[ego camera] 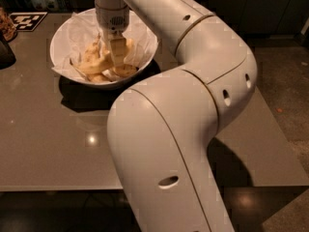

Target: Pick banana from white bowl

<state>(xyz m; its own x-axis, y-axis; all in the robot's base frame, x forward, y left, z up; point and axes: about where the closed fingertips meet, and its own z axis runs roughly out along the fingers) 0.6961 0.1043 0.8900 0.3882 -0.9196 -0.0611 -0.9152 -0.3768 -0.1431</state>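
Note:
The white bowl stands at the far left of the table, lined with crumpled white paper. A pile of pale-yellow bananas lies in its middle. I cannot tell the longest banana from the others, as my gripper covers part of the pile. My gripper reaches straight down into the bowl. Its tip sits among the bananas at the right side of the pile.
My large white arm fills the middle and right foreground and hides much of the grey table. A black-and-white marker tag lies at the far left corner. A dark object stands at the left edge.

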